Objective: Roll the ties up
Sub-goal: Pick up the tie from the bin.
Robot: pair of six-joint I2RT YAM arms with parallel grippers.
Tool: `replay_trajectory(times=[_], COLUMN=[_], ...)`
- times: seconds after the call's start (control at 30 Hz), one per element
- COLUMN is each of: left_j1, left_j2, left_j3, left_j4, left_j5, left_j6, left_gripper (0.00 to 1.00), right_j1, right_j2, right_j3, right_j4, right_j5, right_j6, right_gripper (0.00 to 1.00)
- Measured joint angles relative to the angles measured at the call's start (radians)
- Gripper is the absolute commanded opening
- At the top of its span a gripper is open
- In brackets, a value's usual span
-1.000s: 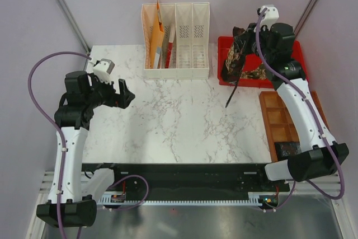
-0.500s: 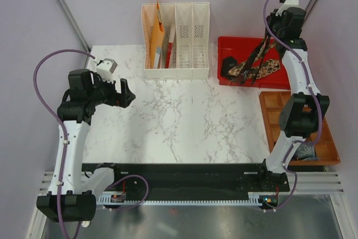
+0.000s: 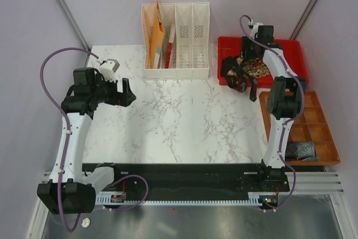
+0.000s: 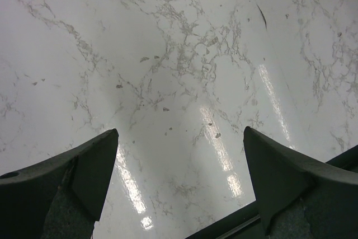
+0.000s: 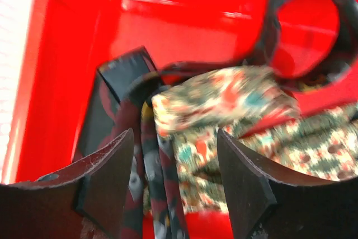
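The ties lie in a heap in the red bin (image 3: 291, 48) at the back right: a dark maroon tie (image 3: 232, 72) on the left and a paisley tie (image 3: 260, 71) beside it. My right gripper (image 3: 250, 48) hangs over the heap. In the right wrist view it (image 5: 175, 132) stands open, with the dark tie (image 5: 151, 160) and the paisley tie (image 5: 235, 99) loose below the gap. A dark loop of tie (image 5: 313, 26) curls farther off. My left gripper (image 3: 126, 92) hovers open over the bare marble table (image 4: 184, 71) at the left; in the left wrist view my left gripper (image 4: 180, 132) holds nothing.
A white file rack (image 3: 184, 43) with orange folders (image 3: 156, 34) stands at the back middle. A brown compartment tray (image 3: 279, 117) sits at the right edge, with a small dark bundle (image 3: 302, 149) in one cell.
My right gripper held the ties up, then came down over the red bin and opened. The ties dropped into the bin, and one end now hangs over its front edge. The left arm barely shifted.
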Motion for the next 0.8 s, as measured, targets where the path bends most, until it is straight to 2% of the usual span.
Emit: replay_trajectory(times=[0.17,0.4,0.6,0.63,0.8], left_j1=[0.0,0.0,0.0,0.0,0.0], left_j2=[0.036,0.072,0.095,0.095,0.099], left_j3=[0.0,0.0,0.0,0.0,0.0], left_j4=[-0.001,0.002,0.002,0.002,0.002], left_j5=[0.0,-0.001,-0.014,-0.021,-0.03], left_j6=[0.0,0.0,0.0,0.0,0.0], left_gripper=[1.0,1.0,1.0,1.0,1.0], right_j1=[-0.021,-0.031,0.006,0.008,-0.025], right_j2=[-0.01,-0.009,0.053,0.062,0.115], right_j3=[0.038,0.122,0.211,0.214,0.214], right_j4=[-0.071,-0.069,0.011,0.031,0.128], right_j5=[0.03,0.021,0.142,0.167,0.252], right_j6=[0.003,0.057,0.084,0.091,0.113], right_gripper=[0.55,0.5,0.64,0.72,0.83])
